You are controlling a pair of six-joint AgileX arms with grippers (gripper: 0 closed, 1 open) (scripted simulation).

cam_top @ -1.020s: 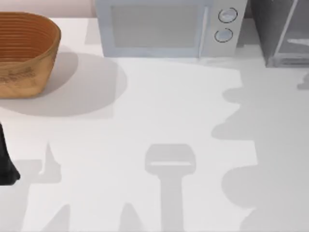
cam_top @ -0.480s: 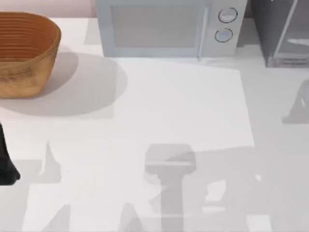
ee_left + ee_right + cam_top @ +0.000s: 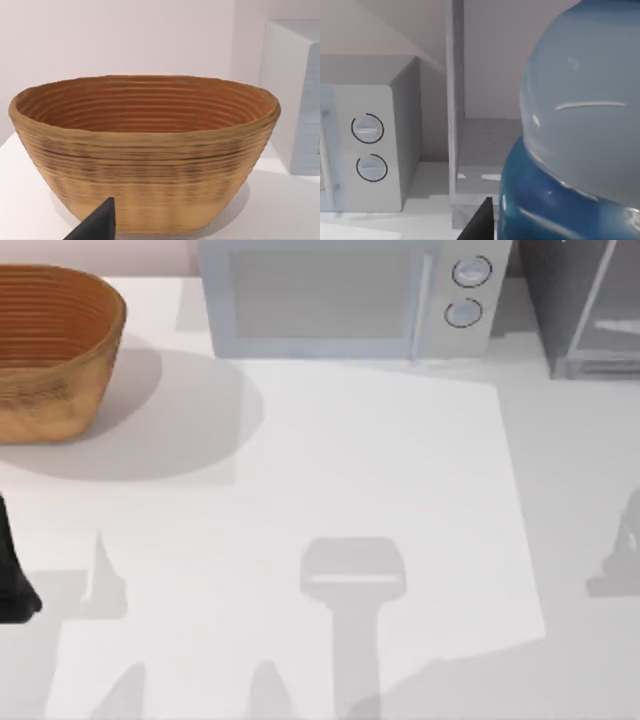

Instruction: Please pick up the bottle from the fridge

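1. In the right wrist view the bottle [image 3: 580, 150] sits hard up against the camera, its blue cap [image 3: 545, 210] and pale clear body looming large. One dark fingertip of the right gripper [image 3: 479, 222] pokes in just beside the cap, and whether the fingers are closed on the bottle I cannot tell.
2. Beyond the bottle stands the fridge [image 3: 470, 150], its light grey frame upright and a grey shelf inside it (the bottle is in front of it, out of the cabinet).
3. The white microwave [image 3: 370, 150] with two round knobs stands just beside the fridge.
4. The left arm [image 3: 12, 580] is parked at the counter's [image 3: 380, 460] left edge; one dark fingertip [image 3: 97, 225] shows before the woven basket [image 3: 145, 150], its opening not readable.
5. From above, basket, microwave and fridge line the counter's far side.
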